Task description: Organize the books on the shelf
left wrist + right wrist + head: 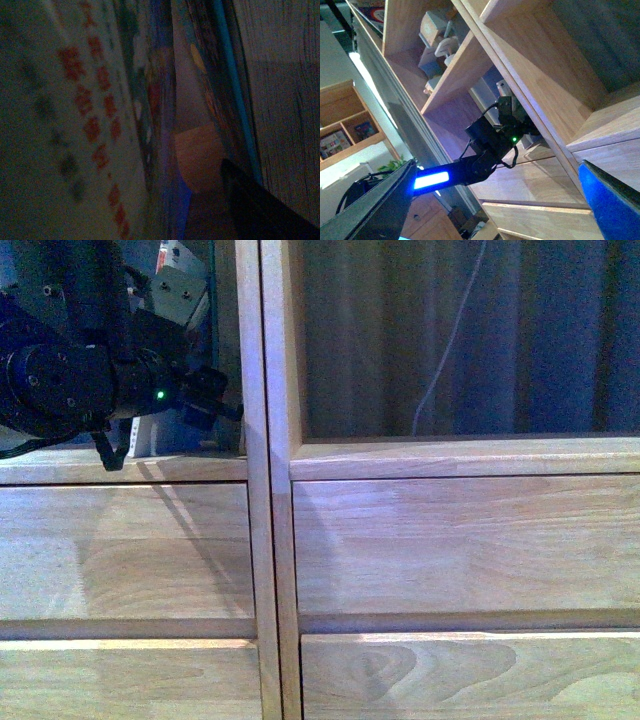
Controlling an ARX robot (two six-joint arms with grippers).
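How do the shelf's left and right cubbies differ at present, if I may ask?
The left cubby holds books and the left gripper; the right cubby shows neither. The right cubby's back shows a dark curtain and thin cord; the left cubby's is blocked. Both are light wood.

Through the shelf (460,540) shows a dark blue curtain (560,330) with a thin white cord (450,340) hanging down it. Off beside the shelf stand a smaller wooden cubby unit (345,117) and a leafy plant (395,164).

A homelike room: wooden shelf (268,540), curtain (520,340), ornaments (437,47), a houseplant (395,164).
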